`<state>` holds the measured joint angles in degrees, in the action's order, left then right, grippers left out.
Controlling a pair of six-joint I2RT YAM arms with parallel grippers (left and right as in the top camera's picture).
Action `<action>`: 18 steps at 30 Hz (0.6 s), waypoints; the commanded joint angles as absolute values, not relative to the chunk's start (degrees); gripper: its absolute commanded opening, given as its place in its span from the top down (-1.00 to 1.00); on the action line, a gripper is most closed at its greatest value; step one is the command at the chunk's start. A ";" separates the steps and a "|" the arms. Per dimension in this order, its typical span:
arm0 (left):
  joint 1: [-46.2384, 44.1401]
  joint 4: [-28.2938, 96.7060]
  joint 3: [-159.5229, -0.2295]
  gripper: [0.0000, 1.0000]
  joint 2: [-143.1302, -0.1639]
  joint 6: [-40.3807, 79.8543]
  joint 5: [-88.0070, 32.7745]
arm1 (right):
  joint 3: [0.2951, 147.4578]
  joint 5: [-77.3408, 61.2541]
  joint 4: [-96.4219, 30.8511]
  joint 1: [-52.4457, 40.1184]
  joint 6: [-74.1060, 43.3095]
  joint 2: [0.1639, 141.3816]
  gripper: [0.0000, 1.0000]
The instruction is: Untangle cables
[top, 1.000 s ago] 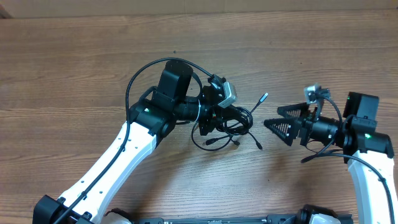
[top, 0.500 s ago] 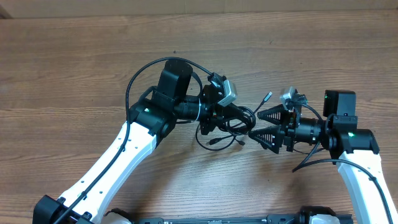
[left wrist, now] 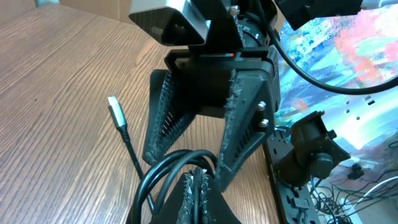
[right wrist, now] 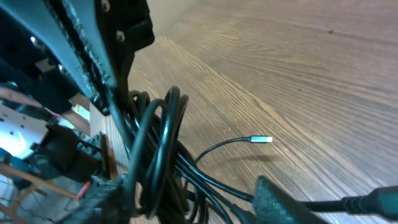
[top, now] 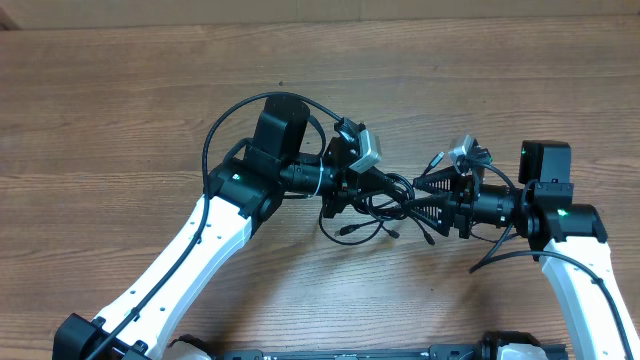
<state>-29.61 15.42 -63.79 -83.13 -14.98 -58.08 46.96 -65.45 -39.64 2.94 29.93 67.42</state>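
Standing over the wooden table (top: 120, 100), I see both arms meet just right of centre in the overhead view. The left arm (top: 200, 235) rises from the lower left corner. The left gripper (top: 388, 190) points toward the right edge, its jaws pressed together on the cables (top: 372, 212), a knot of thin black loops bunched at centre frame. From the left wrist camera, the loops curl around its tightly closed fingertips at the bottom middle of the picture.

The right arm (top: 585, 260) comes in from the lower right. The right gripper (top: 418, 201) faces left, nose to nose with the other. Its jaws stand apart with a clear gap between them, one ribbed black finger (left wrist: 245, 118) on either side of the bundle's right-hand end. I cannot tell whether either finger touches a cord.

Several loose ends trail out of the knot. One strand runs up and to the right, ending in a silver plug (top: 434, 158) just above the right gripper's upper finger; the right wrist view shows that plug alone at mid-frame over bare wood. Darker plug ends (top: 346, 230) hang in the air just below the bundle. The knot itself is held clear of the wood.
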 commanded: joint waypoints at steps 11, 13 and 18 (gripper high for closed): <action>-31.14 14.92 -64.77 0.91 -81.65 -14.57 -59.22 | 47.66 -69.14 -39.07 2.57 30.11 67.96 0.79; -31.16 15.14 -64.77 0.92 -81.65 -14.55 -57.95 | 47.66 -69.17 -39.07 2.57 30.09 67.96 0.85; -31.14 15.25 -64.77 0.92 -81.67 -14.55 -56.95 | 47.66 -69.19 -39.11 2.57 30.06 67.96 0.92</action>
